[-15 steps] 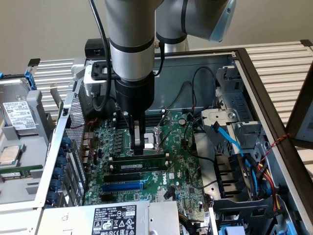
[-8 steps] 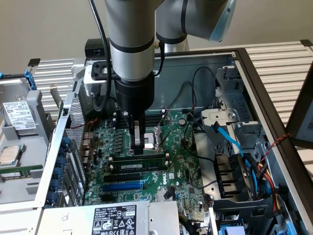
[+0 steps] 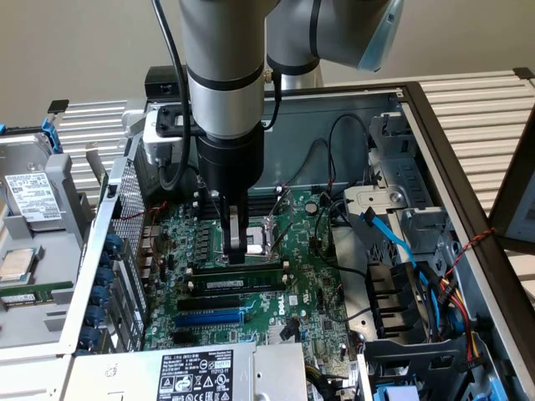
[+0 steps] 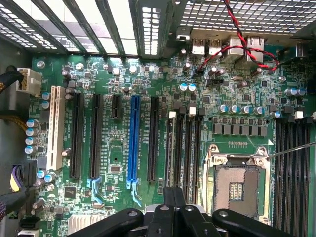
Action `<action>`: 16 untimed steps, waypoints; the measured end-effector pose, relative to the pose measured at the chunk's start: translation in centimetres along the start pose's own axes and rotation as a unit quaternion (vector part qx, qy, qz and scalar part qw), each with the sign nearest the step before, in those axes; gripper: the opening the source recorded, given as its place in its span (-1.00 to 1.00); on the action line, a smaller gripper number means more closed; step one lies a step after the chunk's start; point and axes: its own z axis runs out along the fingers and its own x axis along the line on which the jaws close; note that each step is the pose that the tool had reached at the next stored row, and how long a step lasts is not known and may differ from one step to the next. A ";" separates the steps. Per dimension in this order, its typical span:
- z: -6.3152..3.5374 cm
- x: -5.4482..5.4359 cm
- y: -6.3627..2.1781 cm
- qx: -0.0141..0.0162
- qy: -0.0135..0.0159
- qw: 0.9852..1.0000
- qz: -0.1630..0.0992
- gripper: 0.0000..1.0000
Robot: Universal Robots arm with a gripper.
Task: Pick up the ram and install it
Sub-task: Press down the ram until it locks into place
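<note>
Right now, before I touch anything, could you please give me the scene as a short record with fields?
setting: open computer case with green motherboard inside
end effector: shut, pointing down over the memory slots
ram: green stick with white label, lying along the slots, directly below the end effector
contact: cannot tell whether the end effector touches the ram
seating: cannot tell whether the ram is fully pressed in
nearby: processor socket, blue slot

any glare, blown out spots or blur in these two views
Exterior view: even soft light, mild sheen on the arm's silver tube, motherboard readable. Wrist view: light through the case's slotted rear panel blows out white; the gripper is dark, close and soft-edged.
</note>
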 end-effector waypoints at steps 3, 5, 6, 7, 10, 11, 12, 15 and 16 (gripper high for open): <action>0.00 0.0 0.00 0.000 0.000 1.000 0.000 -0.79; 0.00 0.0 0.00 0.000 0.000 1.000 0.000 -0.79; 0.00 0.0 0.00 0.000 0.000 1.000 0.000 -0.79; 0.00 0.0 0.00 0.000 0.000 1.000 0.000 -0.79; 0.00 0.0 0.00 0.000 0.000 1.000 0.001 -0.79; 0.00 0.0 -0.01 0.000 0.000 1.000 0.006 -0.79; 0.00 0.0 -0.01 0.001 0.001 1.000 0.013 -0.79; 0.00 0.0 0.00 0.001 0.001 0.999 0.032 -0.79; 0.00 0.0 -0.01 0.002 0.001 0.999 0.039 -0.79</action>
